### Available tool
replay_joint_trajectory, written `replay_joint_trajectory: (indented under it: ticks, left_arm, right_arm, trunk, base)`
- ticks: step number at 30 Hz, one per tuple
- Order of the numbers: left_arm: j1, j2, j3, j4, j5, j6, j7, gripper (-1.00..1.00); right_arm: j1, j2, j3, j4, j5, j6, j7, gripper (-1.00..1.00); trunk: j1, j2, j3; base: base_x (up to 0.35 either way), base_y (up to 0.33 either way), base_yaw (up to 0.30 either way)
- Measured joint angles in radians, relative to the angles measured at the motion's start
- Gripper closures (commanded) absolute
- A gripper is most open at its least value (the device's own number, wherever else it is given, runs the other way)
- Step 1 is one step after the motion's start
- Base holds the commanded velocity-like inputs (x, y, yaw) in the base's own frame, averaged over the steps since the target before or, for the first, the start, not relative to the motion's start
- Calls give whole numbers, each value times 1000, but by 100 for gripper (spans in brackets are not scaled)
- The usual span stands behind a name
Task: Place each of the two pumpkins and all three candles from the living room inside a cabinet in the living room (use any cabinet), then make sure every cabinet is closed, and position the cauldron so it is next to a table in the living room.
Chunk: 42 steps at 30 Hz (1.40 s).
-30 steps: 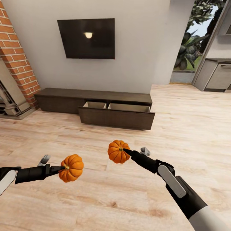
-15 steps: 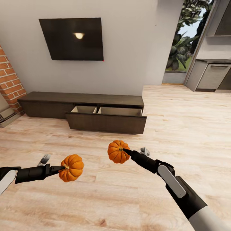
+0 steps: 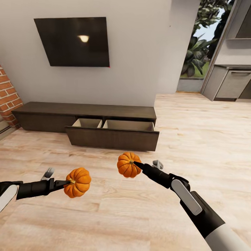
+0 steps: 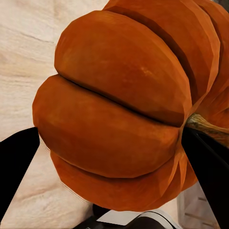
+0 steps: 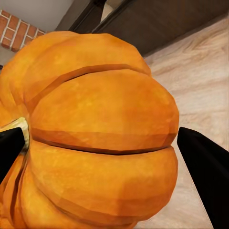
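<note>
Over the wood floor [image 3: 209, 139], your two arms hang out front, each with a pumpkin. Your left tool [image 3: 68, 182] is clamped on the left pumpkin [image 3: 77, 182] at its stem end, pumpkin held in the air with the stem turned toward the tool. Left wrist view: that pumpkin [image 4: 124, 109] sits between the dark fingers [image 4: 16, 167], floor pale behind it. Your right tool [image 3: 135, 163] grips the right pumpkin [image 3: 128, 164] the same way, by the stem side, clear of the floor. Right wrist view: the pumpkin [image 5: 95, 143] fills the gap between the fingers [image 5: 205, 167], brick and dark wood showing beyond.

Pumpkins are apart from each other, right one higher in the head view and nearer the cabinet [image 3: 87, 118]. Cabinet runs low along the white wall, ahead of both tools and apart from them. Its drawer [image 3: 113, 134] is pulled out, two pale compartments showing, nothing visible in them from this angle. TV [image 3: 71, 42] hangs on the wall above the cabinet. Brick column [image 3: 7, 101] at the cabinet's left end. Grey kitchen cupboards [image 3: 230, 83] stand far right, next to a doorway with plants [image 3: 197, 52] outside.
</note>
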<state>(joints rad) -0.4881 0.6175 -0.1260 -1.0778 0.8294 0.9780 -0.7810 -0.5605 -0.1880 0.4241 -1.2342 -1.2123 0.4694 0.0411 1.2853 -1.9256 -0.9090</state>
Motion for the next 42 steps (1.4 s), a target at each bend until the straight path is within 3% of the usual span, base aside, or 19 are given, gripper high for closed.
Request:
replay_joint_trajectory:
  ticks: [29,42]
  left_arm:
    - [0,0,1,0,-1,0,0,100]
    - [0,0,2,0,-1,1,0,100]
  right_arm:
    - [0,1,0,2,-2,0,1,100]
    - [0,2,0,2,-1,0,2,100]
  trunk:
    - [0,0,0]
    - [0,0,0]
  base:
    - [303,-124,0]
    - [262,50,47]
